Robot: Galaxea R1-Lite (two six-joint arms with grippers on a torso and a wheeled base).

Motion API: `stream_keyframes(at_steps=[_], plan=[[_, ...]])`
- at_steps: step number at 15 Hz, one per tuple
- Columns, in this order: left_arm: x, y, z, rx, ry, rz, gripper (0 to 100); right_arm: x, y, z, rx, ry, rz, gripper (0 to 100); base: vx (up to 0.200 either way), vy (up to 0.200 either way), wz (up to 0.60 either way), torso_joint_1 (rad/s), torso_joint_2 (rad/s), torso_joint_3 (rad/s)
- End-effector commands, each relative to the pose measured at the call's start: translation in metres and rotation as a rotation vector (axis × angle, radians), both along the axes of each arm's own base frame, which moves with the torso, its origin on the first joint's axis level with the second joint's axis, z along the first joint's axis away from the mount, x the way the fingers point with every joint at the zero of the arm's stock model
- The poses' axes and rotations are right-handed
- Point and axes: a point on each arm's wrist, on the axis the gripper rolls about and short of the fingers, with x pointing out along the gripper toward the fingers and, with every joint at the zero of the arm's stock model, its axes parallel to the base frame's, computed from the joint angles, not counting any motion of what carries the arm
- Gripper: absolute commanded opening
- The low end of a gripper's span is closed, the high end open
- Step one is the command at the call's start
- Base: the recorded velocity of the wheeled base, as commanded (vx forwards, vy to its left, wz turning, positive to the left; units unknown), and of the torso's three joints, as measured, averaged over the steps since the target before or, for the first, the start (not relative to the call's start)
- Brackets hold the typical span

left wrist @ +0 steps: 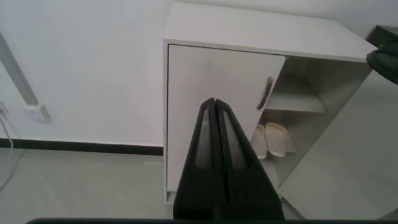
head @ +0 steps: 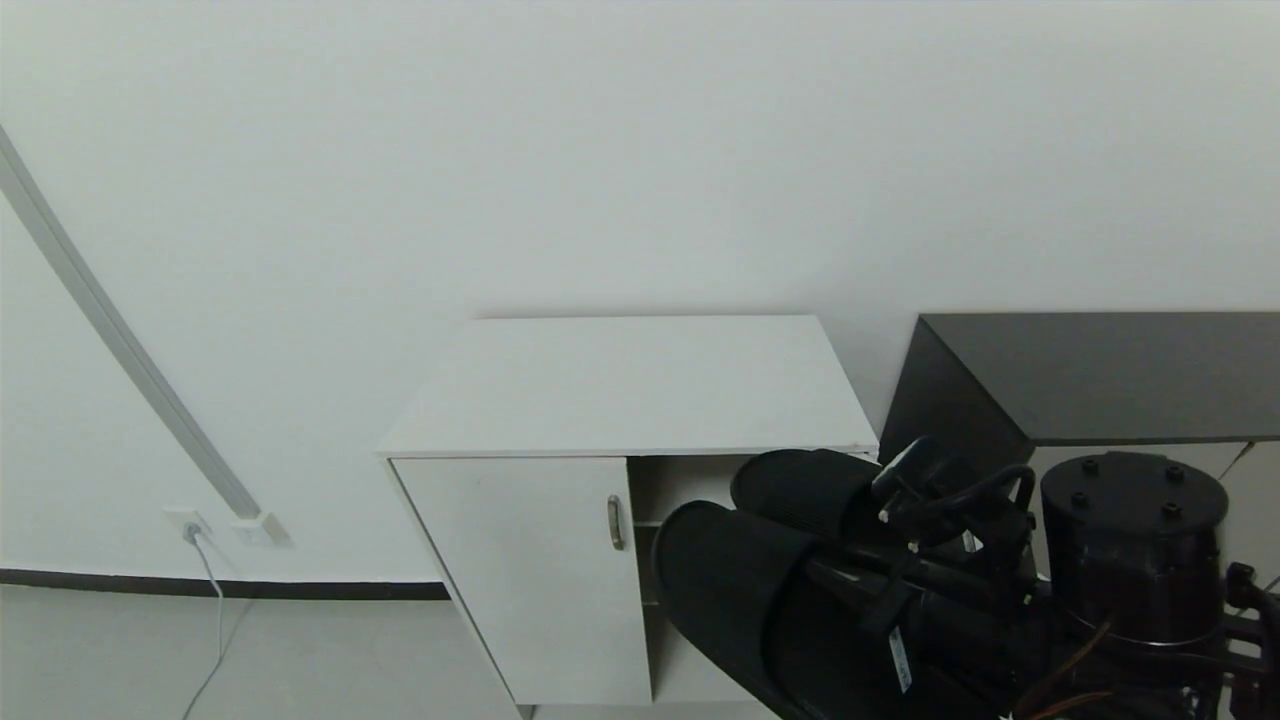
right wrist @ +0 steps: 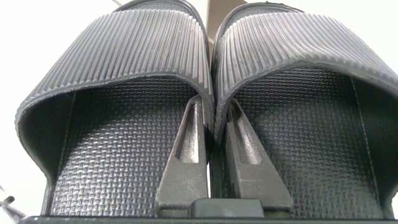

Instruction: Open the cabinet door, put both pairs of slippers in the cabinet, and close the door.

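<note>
A white cabinet (head: 625, 385) stands against the wall, its left door (head: 530, 575) closed and its right side open. A pair of cream slippers (left wrist: 273, 139) lies on the lower shelf inside. A pair of black slippers (head: 760, 560) hangs in front of the open side, held side by side. My right gripper (right wrist: 213, 155) is shut on the black slippers (right wrist: 124, 124), one finger inside each strap, pinching their inner edges together. My left gripper (left wrist: 214, 107) is shut and empty, pointing at the closed door (left wrist: 214, 81) near its handle (left wrist: 268, 92).
The opened right door (left wrist: 348, 168) swings out toward me. A dark table (head: 1100, 375) stands right of the cabinet. A wall socket with a cable (head: 190, 527) sits low on the left wall. Bare floor (head: 230, 660) lies left of the cabinet.
</note>
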Motion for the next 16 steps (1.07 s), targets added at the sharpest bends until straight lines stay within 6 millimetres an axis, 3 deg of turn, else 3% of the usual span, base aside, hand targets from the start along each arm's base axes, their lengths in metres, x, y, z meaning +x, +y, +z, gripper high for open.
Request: stream_keyframes(at_steps=[1, 7, 16], plan=[[0.0001, 0.0000, 0.0000, 0.000, 0.001, 0.001, 0, 0.0004, 0.0003, -0.0013, -0.004, 0.002, -0.001, 0, 0.000, 0.000, 0.00, 0.000, 0.00, 0.000], [0.0001, 0.0000, 0.0002, 0.000, 0.000, 0.001, 0, -0.0003, 0.0008, -0.0016, -0.003, 0.003, 0.004, 0, 0.000, 0.000, 0.00, -0.094, 0.21, 0.120], [0.0001, -0.0001, 0.0000, 0.011, 0.002, -0.003, 0, -0.0035, 0.0041, -0.0068, 0.000, -0.002, 0.023, 0, 0.000, 0.000, 0.00, -0.198, 0.47, 0.260]])
